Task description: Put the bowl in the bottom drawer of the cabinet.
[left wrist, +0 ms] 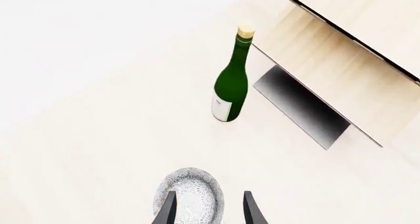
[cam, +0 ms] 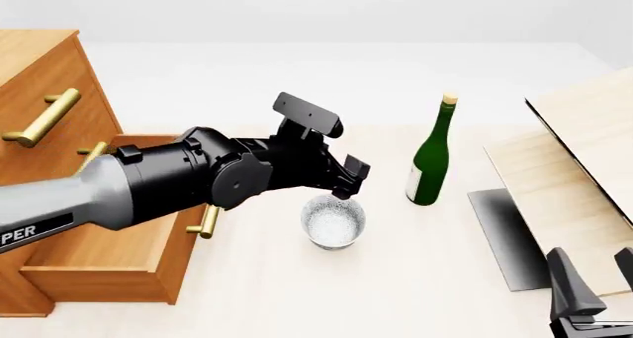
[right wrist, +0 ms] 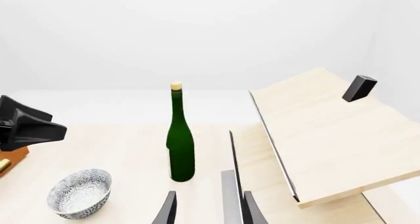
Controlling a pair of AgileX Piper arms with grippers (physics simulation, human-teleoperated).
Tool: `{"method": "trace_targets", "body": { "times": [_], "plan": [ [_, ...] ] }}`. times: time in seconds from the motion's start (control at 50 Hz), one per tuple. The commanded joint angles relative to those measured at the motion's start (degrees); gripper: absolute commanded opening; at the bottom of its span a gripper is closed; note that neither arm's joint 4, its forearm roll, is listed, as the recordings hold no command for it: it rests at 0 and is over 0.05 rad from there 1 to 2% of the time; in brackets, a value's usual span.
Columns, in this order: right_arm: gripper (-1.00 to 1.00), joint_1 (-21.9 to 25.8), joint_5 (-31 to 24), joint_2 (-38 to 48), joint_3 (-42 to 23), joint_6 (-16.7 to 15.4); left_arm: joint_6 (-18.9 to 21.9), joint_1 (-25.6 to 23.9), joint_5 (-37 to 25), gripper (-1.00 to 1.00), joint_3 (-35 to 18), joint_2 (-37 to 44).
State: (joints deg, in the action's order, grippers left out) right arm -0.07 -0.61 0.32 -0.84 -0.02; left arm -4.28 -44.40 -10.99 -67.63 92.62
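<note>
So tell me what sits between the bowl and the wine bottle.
Nothing: in the front view only bare table separates the bowl from the wine bottle. The right wrist view shows the same.

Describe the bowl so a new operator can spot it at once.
Start at the cabinet on the left; its bottom drawer is pulled open. Just right of it, under the left hand, sits the bowl: small, round, grey-speckled, unlike the tall green bottle.

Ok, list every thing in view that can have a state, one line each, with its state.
bowl: upright on the table, not gripped, outside the drawer.
bottom drawer: pulled open, nothing seen in the visible part.
left gripper: open, fingers either side of the bowl's rim.
right gripper: open, holding nothing.
wine bottle: standing upright, corked.
upper drawers: look closed.
</note>
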Motion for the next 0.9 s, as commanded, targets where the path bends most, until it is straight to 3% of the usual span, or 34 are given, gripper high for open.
{"method": "trace_targets", "body": {
  "times": [0.02, 0.4, 0.6, 0.9],
  "plan": [
    [1.00, 0.01, 0.00, 0.00, 0.00, 0.01, -0.95, -0.20, 0.74, 1.00, 0.22, 1.95],
    [1.00, 0.01, 0.00, -0.01, 0.00, -0.01, -2.78, -0.61, 2.89, 1.00, 0.86, 5.65],
    [1.00, 0.00, 0.00, 0.00, 0.00, 0.01, -2.50, -0.81, 0.52, 1.00, -1.45, 7.01],
    [1.00, 0.00, 0.00, 0.00, 0.00, 0.01, -3.05, -0.69, 1.68, 1.00, -2.38, 10.33]
  ]
}}
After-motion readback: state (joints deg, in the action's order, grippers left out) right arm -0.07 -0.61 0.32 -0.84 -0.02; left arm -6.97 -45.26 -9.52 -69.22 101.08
